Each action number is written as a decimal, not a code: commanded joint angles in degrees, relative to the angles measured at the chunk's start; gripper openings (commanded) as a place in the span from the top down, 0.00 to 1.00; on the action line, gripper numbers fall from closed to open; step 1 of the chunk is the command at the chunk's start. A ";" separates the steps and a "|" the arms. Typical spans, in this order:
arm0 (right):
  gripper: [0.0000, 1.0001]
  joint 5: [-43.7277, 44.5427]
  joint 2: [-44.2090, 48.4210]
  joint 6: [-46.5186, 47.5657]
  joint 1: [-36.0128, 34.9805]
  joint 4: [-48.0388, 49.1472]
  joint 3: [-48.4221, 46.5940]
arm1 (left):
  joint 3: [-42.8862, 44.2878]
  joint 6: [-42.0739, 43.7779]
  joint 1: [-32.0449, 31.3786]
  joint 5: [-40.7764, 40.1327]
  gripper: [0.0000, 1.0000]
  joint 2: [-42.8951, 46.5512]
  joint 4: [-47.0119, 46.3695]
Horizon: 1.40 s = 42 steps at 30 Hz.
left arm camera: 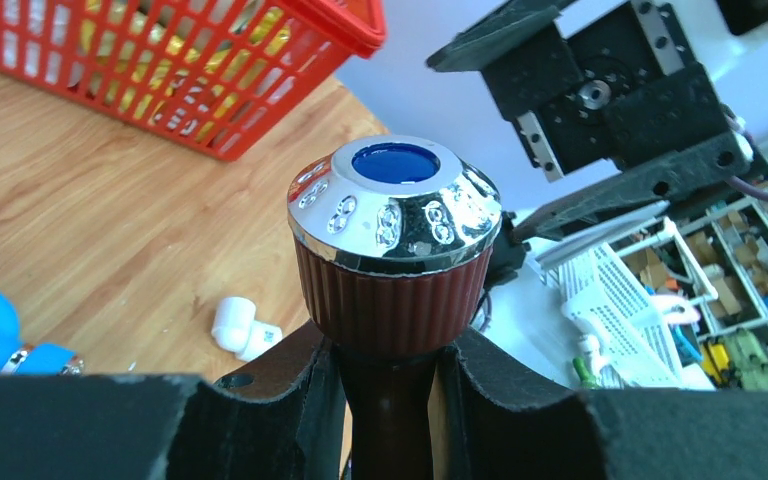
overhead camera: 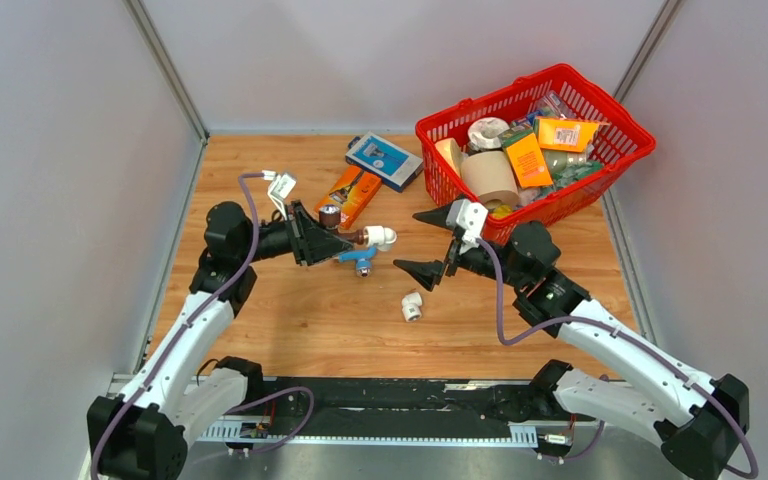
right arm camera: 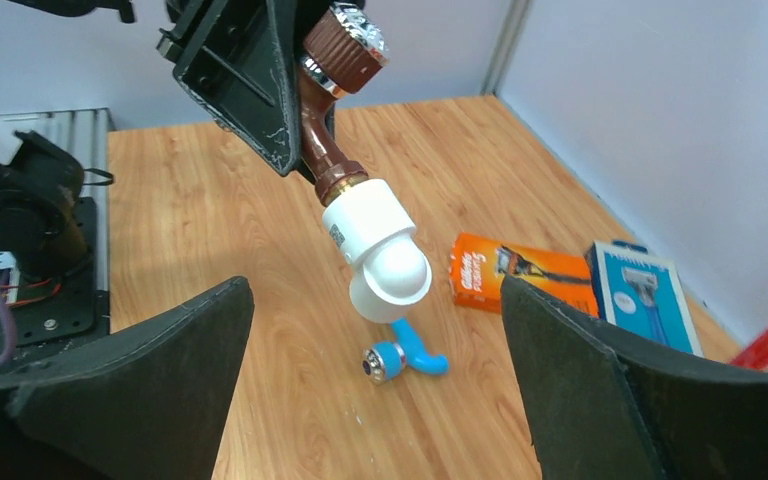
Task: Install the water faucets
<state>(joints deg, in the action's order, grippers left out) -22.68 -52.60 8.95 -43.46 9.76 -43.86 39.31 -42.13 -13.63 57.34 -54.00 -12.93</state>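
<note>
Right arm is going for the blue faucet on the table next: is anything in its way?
Partly. The white elbow on the brown faucet in the left gripper hangs high above the blue faucet. Nothing lies on the table between it and the open right gripper.

My white arm-link shells (overhead camera: 185, 345), black round joint housings (overhead camera: 228, 228), looping purple cables (overhead camera: 500, 300), white wrist camera block (overhead camera: 468, 218), matte black wedge fingers (right arm camera: 610, 400).

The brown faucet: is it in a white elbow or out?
In. The end of the brown faucet sits inside the white elbow; the left pincer grips it.
</note>
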 commanded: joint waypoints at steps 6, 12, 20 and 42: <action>0.10 -17.21 -5.14 0.81 -0.13 7.03 -5.09 | 2.96 -2.08 0.27 7.52 1.00 5.65 -4.56; 0.12 -19.07 -8.13 0.89 -0.31 7.55 -7.56 | 4.28 -3.66 0.18 9.28 1.00 6.71 -4.74; 0.21 -22.06 -12.35 -0.25 -1.01 8.70 -9.58 | 6.13 -4.98 -0.08 10.33 1.00 6.36 -5.26; 0.94 -25.93 -17.10 -6.22 -0.92 9.05 -13.45 | 7.80 -1.82 -1.05 12.18 1.00 4.69 -6.14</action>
<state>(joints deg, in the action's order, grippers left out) -47.37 -69.06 6.00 -44.07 18.22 -54.63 43.75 -46.06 -13.89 68.53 -50.04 -14.57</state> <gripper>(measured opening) 0.335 0.371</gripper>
